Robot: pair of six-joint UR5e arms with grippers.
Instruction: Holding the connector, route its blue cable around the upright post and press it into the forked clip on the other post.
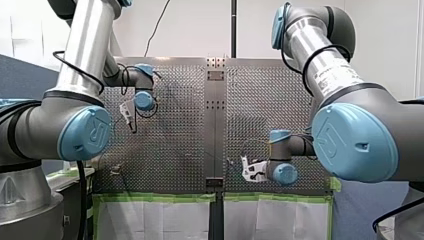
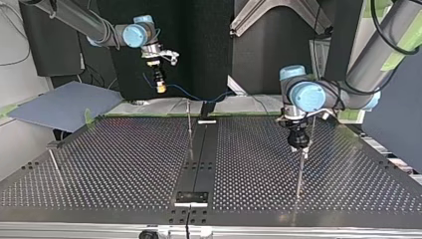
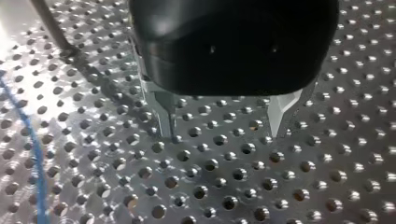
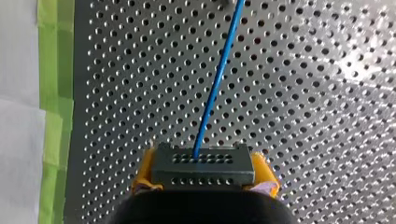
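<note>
**Right end effector (image 4: 204,171) clamped on dark grey rectangular connector (image 4: 203,164)**

Yellow pads (image 4: 142,170) pinch it above the perforated metal counter (image 4: 303,116), near its green-taped edge (image 4: 56,70); its thin blue cable (image 4: 217,88) leads away. Left end effector (image 3: 223,128) hangs over the counter, fingers apart, empty.

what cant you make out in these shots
- Forked clip: top view, the posts are too thin to show which one carries it.
- Cable far end: right wrist view, cut off by the edge beyond the connector.
- Post upper end: left wrist view, cut off by the edge.
- Cable path: front view, too thin to trace against the table.
</note>
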